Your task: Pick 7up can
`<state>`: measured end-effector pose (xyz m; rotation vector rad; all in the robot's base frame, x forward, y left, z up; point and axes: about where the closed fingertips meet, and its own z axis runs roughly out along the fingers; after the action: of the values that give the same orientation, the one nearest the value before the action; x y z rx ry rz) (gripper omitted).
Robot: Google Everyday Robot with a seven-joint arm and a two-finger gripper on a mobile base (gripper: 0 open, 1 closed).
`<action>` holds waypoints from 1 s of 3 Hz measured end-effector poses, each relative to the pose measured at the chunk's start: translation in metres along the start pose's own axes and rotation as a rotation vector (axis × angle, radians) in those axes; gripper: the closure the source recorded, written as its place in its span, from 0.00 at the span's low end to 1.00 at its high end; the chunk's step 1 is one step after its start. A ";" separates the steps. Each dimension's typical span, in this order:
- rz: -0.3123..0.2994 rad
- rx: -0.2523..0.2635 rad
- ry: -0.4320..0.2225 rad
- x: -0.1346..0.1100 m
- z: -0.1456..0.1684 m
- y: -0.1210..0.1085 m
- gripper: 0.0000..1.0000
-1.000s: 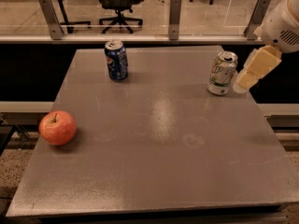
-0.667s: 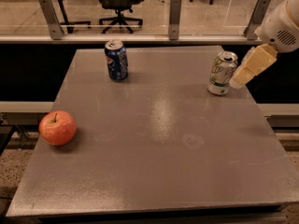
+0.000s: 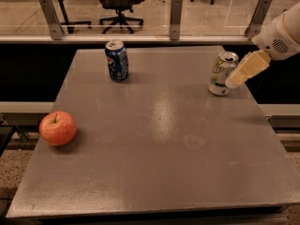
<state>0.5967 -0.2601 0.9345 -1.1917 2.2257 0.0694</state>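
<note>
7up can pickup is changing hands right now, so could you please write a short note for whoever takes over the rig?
The tool is at the far right of the table, close against the right side of the 7up can. No grip on the can can be confirmed.
The 7up can stands upright on the table, not lifted.
The Pepsi can stands upright at the far left-centre. The red apple sits near the left edge. Both are well away from the tool.
Done: the approach to the can.
Left: secure the 7up can and lift it.
</note>
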 end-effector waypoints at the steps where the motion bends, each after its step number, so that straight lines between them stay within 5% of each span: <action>1: 0.022 -0.048 -0.066 0.003 0.036 0.001 0.00; 2: 0.021 -0.050 -0.071 0.002 0.044 -0.002 0.00; 3: 0.019 -0.041 -0.064 -0.002 0.050 -0.007 0.17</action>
<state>0.6272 -0.2470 0.8960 -1.1740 2.1895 0.1597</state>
